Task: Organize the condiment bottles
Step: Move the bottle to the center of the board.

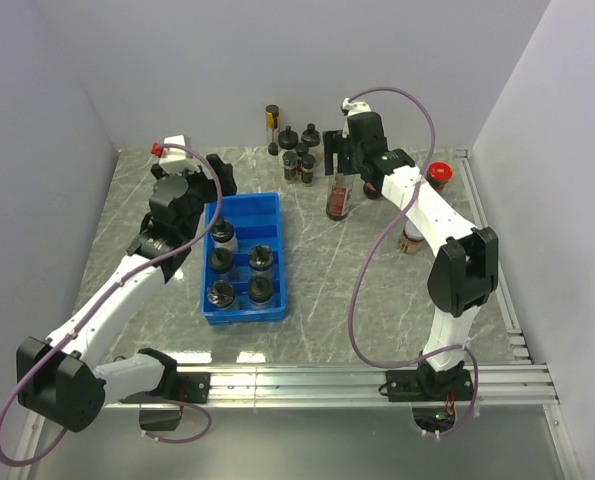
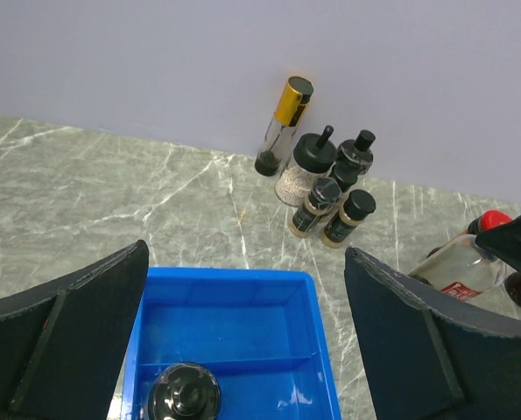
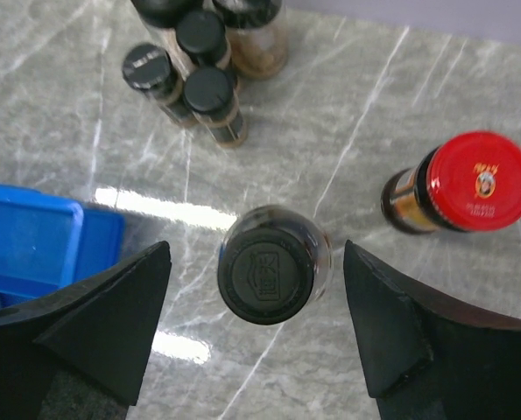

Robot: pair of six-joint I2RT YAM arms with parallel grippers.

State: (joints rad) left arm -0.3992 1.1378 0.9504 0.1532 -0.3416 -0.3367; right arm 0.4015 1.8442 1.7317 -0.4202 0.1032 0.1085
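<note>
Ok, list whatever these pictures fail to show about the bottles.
Top view: the jar by the right arm, its cap and upper body covered by that arm.
Top view: the back cluster, labels too small to read.
Left wrist view: the blue tray, its near compartments cut off by the bottom edge.
Right wrist view: the rear jars, clipped by the top edge.

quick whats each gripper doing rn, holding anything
left gripper: open, empty, near the blue tray.
right gripper: open, jaws either side of the black-capped bottle, gaps on both sides, not gripping it.
</note>
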